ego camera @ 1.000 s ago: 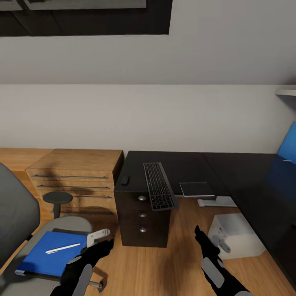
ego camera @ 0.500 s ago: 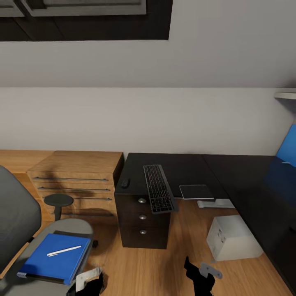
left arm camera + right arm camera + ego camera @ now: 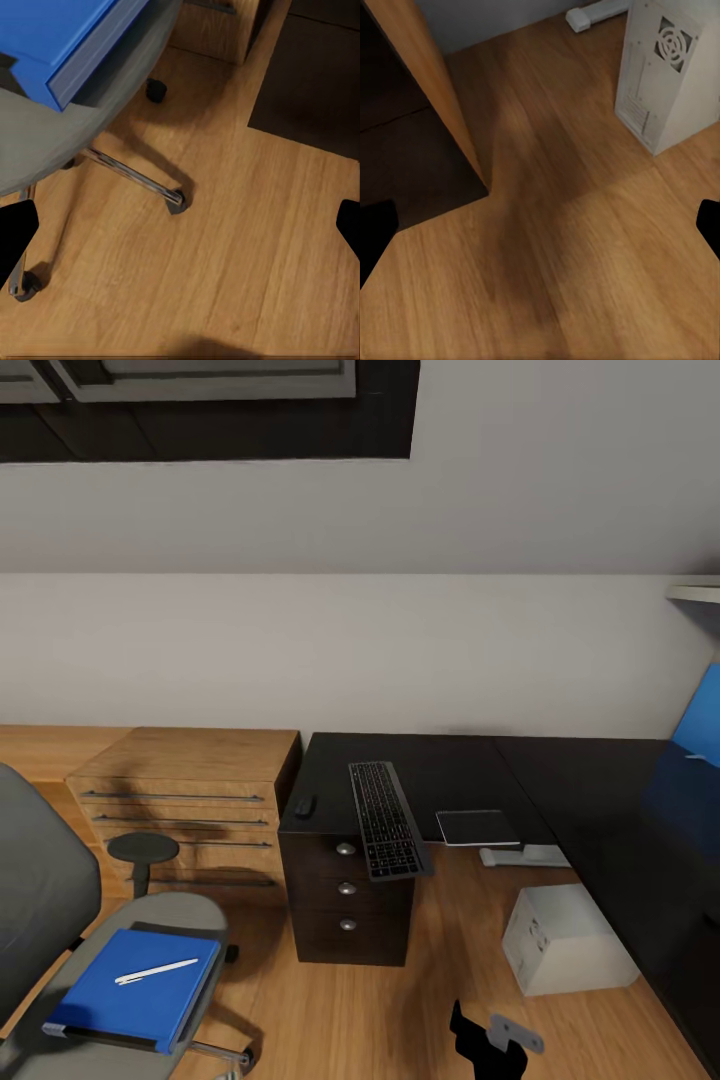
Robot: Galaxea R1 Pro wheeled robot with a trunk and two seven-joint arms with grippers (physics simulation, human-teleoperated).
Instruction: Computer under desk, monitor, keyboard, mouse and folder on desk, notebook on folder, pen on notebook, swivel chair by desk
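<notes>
On the desk (image 3: 450,760), the keyboard (image 3: 387,832) lies over the black drawer unit (image 3: 346,905), its near end overhanging. The mouse (image 3: 304,806) sits left of it. On the floor under the desk's right wing stands the computer (image 3: 565,950), also in the right wrist view (image 3: 667,71). The swivel chair (image 3: 45,880) at lower left carries the blue folder (image 3: 135,985) with the pen (image 3: 155,970) on top. My right gripper (image 3: 488,1038) hangs low and open above the floor. My left gripper (image 3: 184,229) is open over the chair's chrome base (image 3: 135,176). The monitor is out of view.
A low oak dresser (image 3: 185,790) stands left of the desk. A dark flat rectangle with a pale edge (image 3: 478,826) lies on the desk right of the keyboard. A white desk foot (image 3: 525,854) rests on the wood floor. The blue back panel (image 3: 700,720) rises at far right.
Both arms have dropped down and back. The left gripper has left the head view, and only the right gripper's tip remains at the bottom. The head view tilted slightly.
</notes>
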